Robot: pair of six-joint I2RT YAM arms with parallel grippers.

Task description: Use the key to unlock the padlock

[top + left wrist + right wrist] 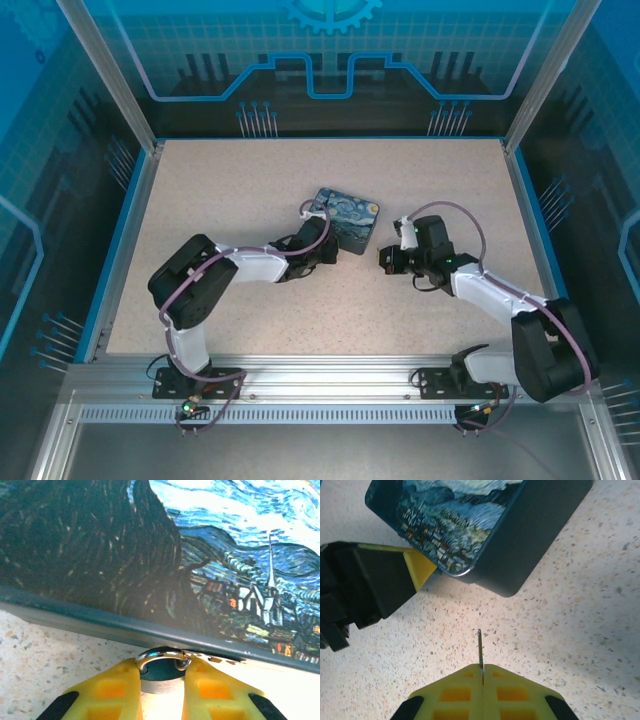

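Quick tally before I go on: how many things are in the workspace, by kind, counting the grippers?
Blue-and-yellow swirl-painted rectangular box: 1
Small dark-bodied padlock with metal shackle: 1
Thin dark-grey metal key: 1
Yellow-fingered grippers, left gripper and right gripper: 2
Total: 5

Speckled beige tabletop (pixel 240 190) within blue circuit-printed walls (pixel 420 50), aluminium frame (pixel 330 380).

I can read no words, numbers or brand marks in any of my views. The box (pixel 345 220) near the middle of the table (pixel 250 180) bears only a painted night sky with a village and steeple. The back panel (pixel 420 50) carries a gear emblem (pixel 330 12) and circuit-like lines, without lettering.
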